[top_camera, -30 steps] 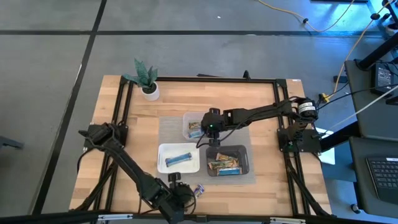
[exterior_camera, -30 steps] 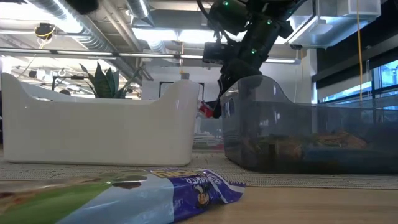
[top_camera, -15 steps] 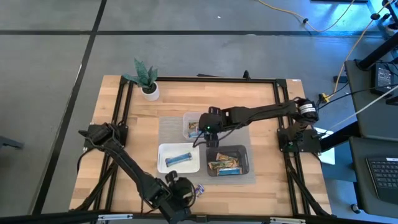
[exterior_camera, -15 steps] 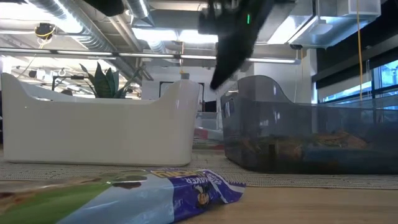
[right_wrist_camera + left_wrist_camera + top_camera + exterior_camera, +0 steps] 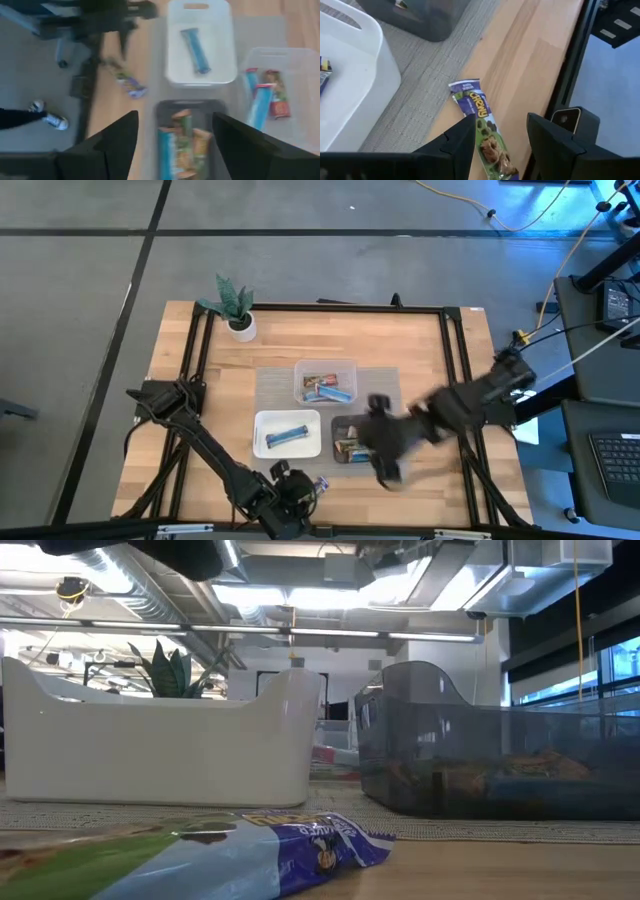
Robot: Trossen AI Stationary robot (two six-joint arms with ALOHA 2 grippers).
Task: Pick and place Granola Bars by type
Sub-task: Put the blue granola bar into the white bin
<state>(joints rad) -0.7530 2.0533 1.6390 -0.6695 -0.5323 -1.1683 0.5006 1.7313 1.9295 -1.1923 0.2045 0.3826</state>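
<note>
A green-and-purple granola bar (image 5: 476, 110) lies flat on the wood near the table's front edge (image 5: 321, 485), close to the low camera (image 5: 250, 850). My left gripper (image 5: 497, 145) hovers open just over it, one finger on either side of the bar's near end, touching nothing. The white tray (image 5: 262, 442) holds one blue bar (image 5: 196, 50). The clear tray (image 5: 300, 370) holds blue and red-wrapped bars (image 5: 262, 95). The black tray (image 5: 340, 425) holds brown and green bars (image 5: 182, 140). My right gripper (image 5: 172, 145) is open and empty above the black tray's right end (image 5: 383, 452).
A grey mat (image 5: 270, 385) lies under the three trays. A potted plant (image 5: 235, 308) stands at the far left corner. Black frame rails (image 5: 455, 360) run along the table's edges. A person's shoes (image 5: 47, 114) show on the floor beyond the table.
My right gripper has risen from the clear tray and swung fast toward the table's near right, ending over the black tray. It has left the low view upward. The bars in the clear tray now show uncovered.
</note>
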